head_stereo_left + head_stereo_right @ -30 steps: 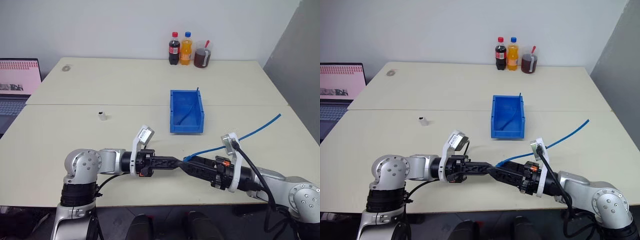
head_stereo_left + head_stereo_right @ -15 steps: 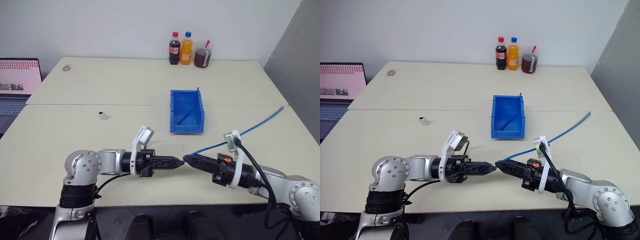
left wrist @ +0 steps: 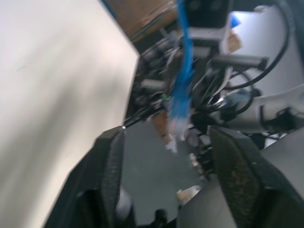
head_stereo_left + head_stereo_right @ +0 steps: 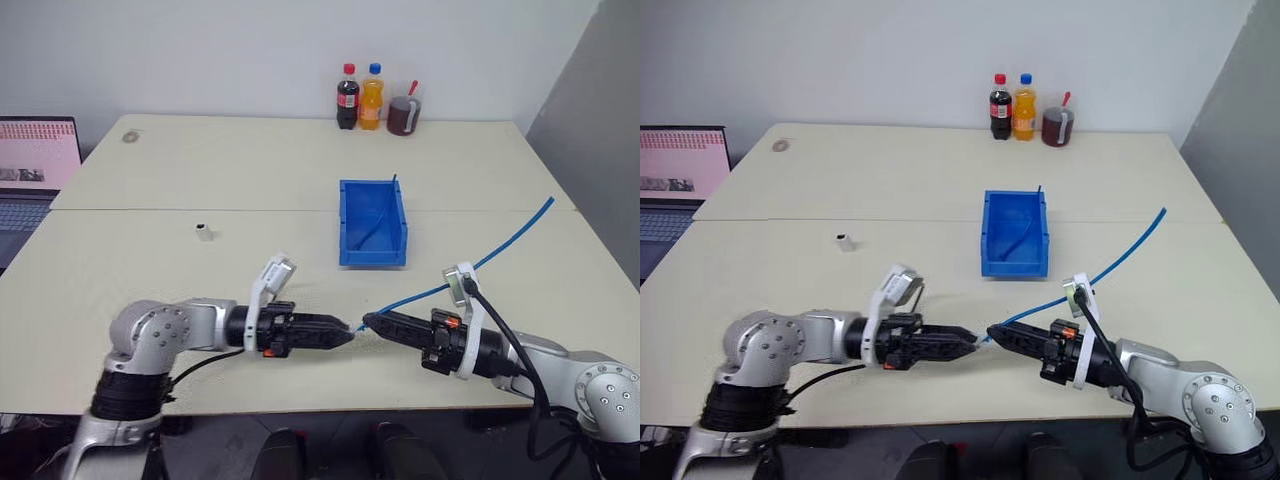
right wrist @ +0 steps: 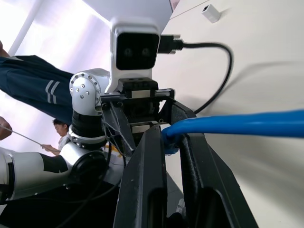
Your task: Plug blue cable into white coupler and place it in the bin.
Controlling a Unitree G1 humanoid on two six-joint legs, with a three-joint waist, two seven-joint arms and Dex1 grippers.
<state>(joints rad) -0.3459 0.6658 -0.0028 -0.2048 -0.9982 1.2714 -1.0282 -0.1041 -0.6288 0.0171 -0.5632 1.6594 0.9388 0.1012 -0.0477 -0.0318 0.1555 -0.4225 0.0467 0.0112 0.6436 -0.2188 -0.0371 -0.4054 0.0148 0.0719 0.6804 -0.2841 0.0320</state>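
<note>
Near the table's (image 4: 120,280) front edge, the right end effector (image 4: 368,322) pinches the blue cable (image 4: 500,250) behind its plug; the left end effector (image 4: 345,330) is spread, leaving it free for the white coupler (image 4: 204,232).

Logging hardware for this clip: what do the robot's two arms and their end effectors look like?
Both arms have rounded silver-grey metal shells with black joint sections. Each wrist carries a white plastic bracket bearing a small camera, with a black cable running back along the arm. The left end effector and the right end effector each have two slim, tapered black fingers. The right wrist shows a small orange-red mark near the bracket.
</note>
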